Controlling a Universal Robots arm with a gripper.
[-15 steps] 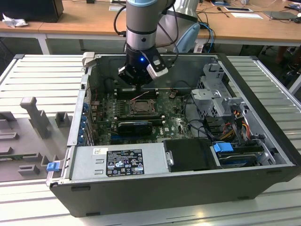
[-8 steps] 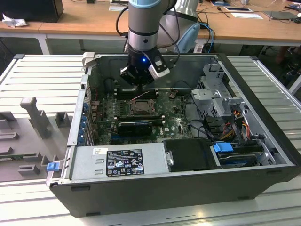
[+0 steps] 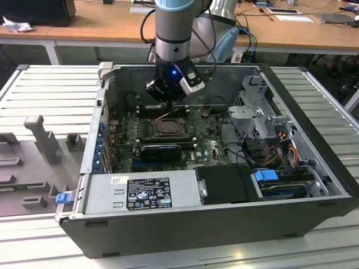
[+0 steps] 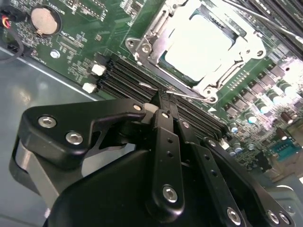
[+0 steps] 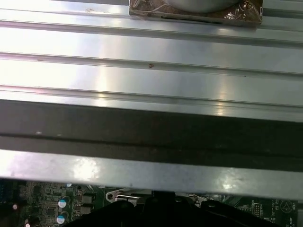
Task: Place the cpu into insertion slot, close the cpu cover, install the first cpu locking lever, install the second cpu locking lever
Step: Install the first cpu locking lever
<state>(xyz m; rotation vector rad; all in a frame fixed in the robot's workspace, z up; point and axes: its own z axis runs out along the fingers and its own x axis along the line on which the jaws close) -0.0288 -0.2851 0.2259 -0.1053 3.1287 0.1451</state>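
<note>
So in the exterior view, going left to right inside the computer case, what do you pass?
Blue latch → labelled power supply → CPU socket with the gripper above it → blue drive clip → orange cables.

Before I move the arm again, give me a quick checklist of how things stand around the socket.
1. cpu lying flat inside the frame's window: ok.
2. cpu cover lowered around the cpu: ok.
3. Pincer fingers brought together: ok.
4. Pincer tip next to the thin wire locking lever: ok.
5. Pincer touching that lever: cannot tell.
6. Lever hooked under its catch: cannot tell.
</note>
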